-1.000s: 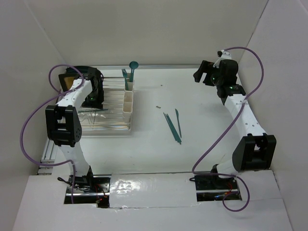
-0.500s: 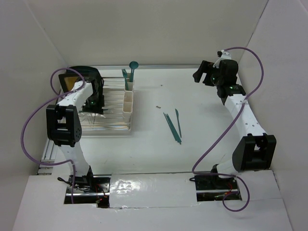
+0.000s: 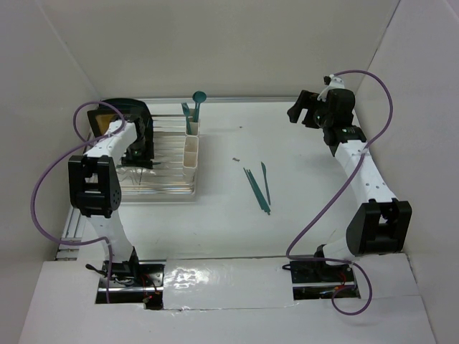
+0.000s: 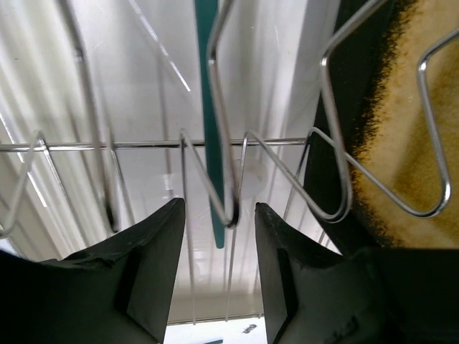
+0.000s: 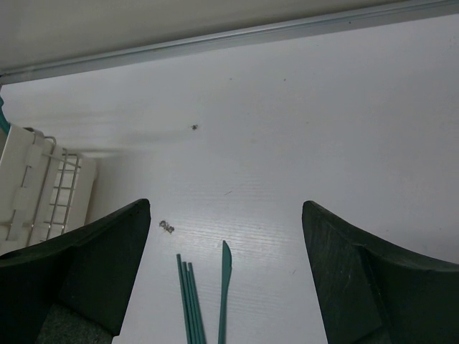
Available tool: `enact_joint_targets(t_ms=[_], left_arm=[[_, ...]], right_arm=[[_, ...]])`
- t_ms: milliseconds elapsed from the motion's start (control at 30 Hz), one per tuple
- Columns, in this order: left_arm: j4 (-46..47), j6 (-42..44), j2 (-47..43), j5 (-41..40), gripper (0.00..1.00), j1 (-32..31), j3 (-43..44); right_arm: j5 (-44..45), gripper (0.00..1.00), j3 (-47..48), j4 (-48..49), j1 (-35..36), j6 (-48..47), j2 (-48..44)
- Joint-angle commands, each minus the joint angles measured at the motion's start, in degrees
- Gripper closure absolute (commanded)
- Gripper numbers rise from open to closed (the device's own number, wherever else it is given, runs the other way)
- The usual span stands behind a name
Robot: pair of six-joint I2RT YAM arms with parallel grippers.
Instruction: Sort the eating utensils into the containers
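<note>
Okay, top view: left gripper [image 3: 140,148] is down inside the dish rack [image 3: 168,188] at the left, beside the plate [image 3: 100,119], likely there because one utensil lies in the rack. Containers [image 3: 191,145] sit on the rack's right edge; the far cup already holds a spoon [image 3: 199,97] and fork [image 3: 186,111]. More eating utensils [image 3: 257,190] lie loose mid-table, well right of the cups. Right gripper [image 3: 300,111] is parked high at the far right, out of the way. Versus a second ago the left wrist has nudged slightly within the rack; right arm and loose utensils are unchanged.

Left wrist view: fingers [image 4: 154,265] apart and gripping nothing, straddling the tip of a teal utensil [image 4: 208,107] threaded among the rack wires [image 4: 143,145]. Looks lined up for a pinch.

Right wrist view: fingers [image 5: 93,265] spread wide and empty, hovering over a knife [image 5: 224,287] and thin handles [image 5: 188,301] on the table [image 5: 323,143]; cups at the left edge.
</note>
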Motion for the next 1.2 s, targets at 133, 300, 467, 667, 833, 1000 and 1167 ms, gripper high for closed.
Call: enact_joint_targets(t_ms=[133,300,467,667,833,1000,1167], left_arm=[[-0.5,-0.7,2.0,0.3,0.50,0.3,1.9],[0.4,-0.6,2.9,0.4,0.53,0.3,2.1],[0.3,-0.6,3.4,0.2,0.60,0.4,2.7],[0.5,-0.7,3.2,0.1,0.74,0.3,2.5],[1.2,-0.2,0.5,-1.0,0.84,0.3,2.3],[-1.3,-2.0,-1.3,-0.6,0.91,0.3,2.8],[-2.3,-1.9,-4.3,-0.5,0.94,0.3,2.1]], right_arm=[[0.0,0.08,0.6,-0.6,-0.6,0.4,-0.3],[0.0,0.08,0.6,-1.2,-0.7,0.4,-0.5],[0.5,0.08,0.0,-1.2,-0.9,0.4,-1.0],[0.5,0.08,0.0,-1.2,-0.9,0.8,-1.2],[0.5,0.08,-0.5,-1.2,-0.8,1.1,-1.2],[0.5,0.08,-0.5,-1.2,-0.8,1.5,-1.1],[0.5,0.08,-0.5,-1.2,-0.9,1.9,-1.0]])
